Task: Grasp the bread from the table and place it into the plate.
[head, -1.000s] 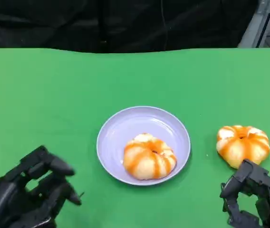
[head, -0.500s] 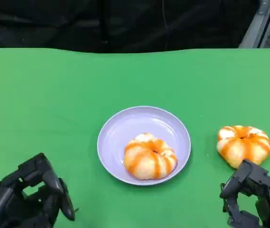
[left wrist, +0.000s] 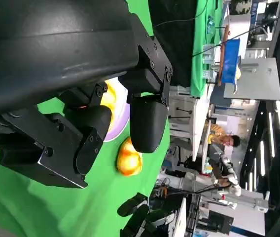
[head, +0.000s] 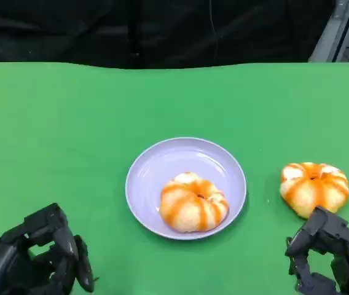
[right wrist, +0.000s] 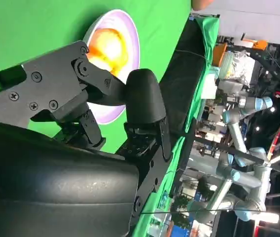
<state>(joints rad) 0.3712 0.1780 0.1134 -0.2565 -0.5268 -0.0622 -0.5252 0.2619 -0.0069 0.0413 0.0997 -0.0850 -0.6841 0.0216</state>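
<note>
A lilac plate (head: 156, 166) sits mid-table with one orange-striped bread (head: 193, 201) lying in it. A second striped bread (head: 314, 187) lies on the green cloth to the plate's right. My left hand (head: 33, 264) is at the near left, well away from the plate, fingers curled in and holding nothing. Just in front of the second bread is my right hand (head: 328, 252), also curled and holding nothing, not touching the bread. The left wrist view shows my left hand (left wrist: 81, 98), the plate (left wrist: 120, 126) and the table bread (left wrist: 128, 158). The right wrist view shows my right hand (right wrist: 95, 98) with the plate (right wrist: 130, 44) and its bread (right wrist: 108, 47) beyond.
The green cloth (head: 70, 123) covers the whole table, and its far edge meets a black backdrop (head: 162, 31). A metal frame (head: 334, 27) stands at the far right corner. Bare cloth lies left of and behind the plate.
My left hand has drawn back toward the near left corner and its fingers have curled in. The right hand, the plate and both breads have stayed put.
</note>
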